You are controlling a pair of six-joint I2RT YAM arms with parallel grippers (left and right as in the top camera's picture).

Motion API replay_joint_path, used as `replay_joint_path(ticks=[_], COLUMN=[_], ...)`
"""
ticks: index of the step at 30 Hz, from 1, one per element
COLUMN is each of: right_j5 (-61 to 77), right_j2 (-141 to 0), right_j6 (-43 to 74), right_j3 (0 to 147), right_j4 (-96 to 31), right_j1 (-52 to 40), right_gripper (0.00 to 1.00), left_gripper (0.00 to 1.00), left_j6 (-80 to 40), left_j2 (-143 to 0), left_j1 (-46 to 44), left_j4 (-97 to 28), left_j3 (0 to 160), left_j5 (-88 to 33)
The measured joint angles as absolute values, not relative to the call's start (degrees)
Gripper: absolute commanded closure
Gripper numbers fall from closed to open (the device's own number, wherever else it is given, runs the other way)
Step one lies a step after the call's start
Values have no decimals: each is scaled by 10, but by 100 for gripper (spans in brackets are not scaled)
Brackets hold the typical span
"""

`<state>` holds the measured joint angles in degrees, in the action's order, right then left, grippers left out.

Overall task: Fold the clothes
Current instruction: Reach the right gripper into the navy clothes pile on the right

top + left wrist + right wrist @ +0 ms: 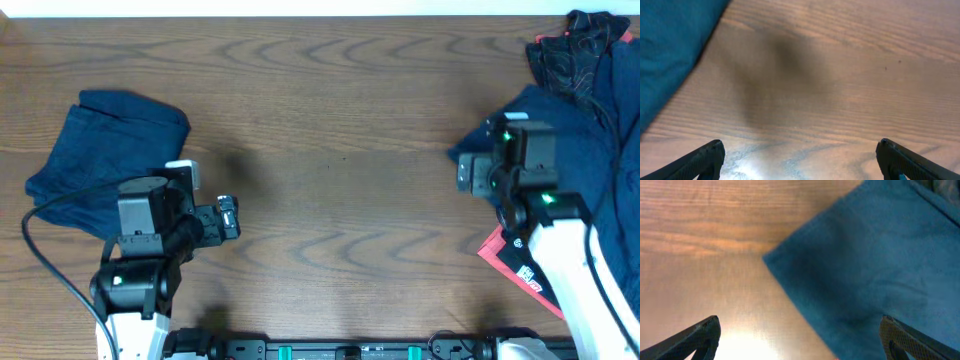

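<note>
Large dark navy-blue garment (585,150) at desk's (340,120) right side: cut off by frame edge, partly covered by right arm. Black garment with red trim (575,45) bunched in far right corner, touching navy one, shape unclear. Folded navy-blue garment (100,150) at left, near edge behind left arm. Left pincer (800,145) wide, empty, over bare wood. Right pincer (800,322) wide, empty, over navy corner.

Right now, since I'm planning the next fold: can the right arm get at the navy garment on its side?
Probably yes. The right pincer hangs open above a corner of the navy garment, with bare table beside it and nothing lying between.
</note>
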<state>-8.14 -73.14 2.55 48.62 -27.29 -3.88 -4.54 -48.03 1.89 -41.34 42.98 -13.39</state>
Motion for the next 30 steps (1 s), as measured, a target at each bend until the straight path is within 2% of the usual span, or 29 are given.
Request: replay_joint_path(ticks=[12,20,21,23,25,26,28,30], right_j5=[-98,-97,-95,-91,-87,-87,-88,-90], right_j2=[-946,-1015,-1020,-1028,-1034,-1036,-1037,-1039], right_j6=[10,8,8,6,8,8,8,5], right_j3=[487,489,492,498,501,502,502,502], right_j4=[-120,-67,-62,-57,-53,-53,-53,-55], right_j1=[-38,-38,-37,-35,-33,-33,-33,-32], right_gripper=[1,2,8,30,64,77,92,99], left_gripper=[2,2,2,2,2,2,2,2], left_j6=[-45,-45,-45,-45,-45,-46,-45,-45], left_j2=[-495,-495,-495,-495,-495,-495,-495,-495], left_j1=[19,19,19,19,19,19,19,19], left_j4=[-415,-415,-415,-415,-415,-415,-414,-414], left_j3=[430,430,430,430,430,430,430,430], left_j5=[-134,-134,-134,-134,-134,-134,-134,-134])
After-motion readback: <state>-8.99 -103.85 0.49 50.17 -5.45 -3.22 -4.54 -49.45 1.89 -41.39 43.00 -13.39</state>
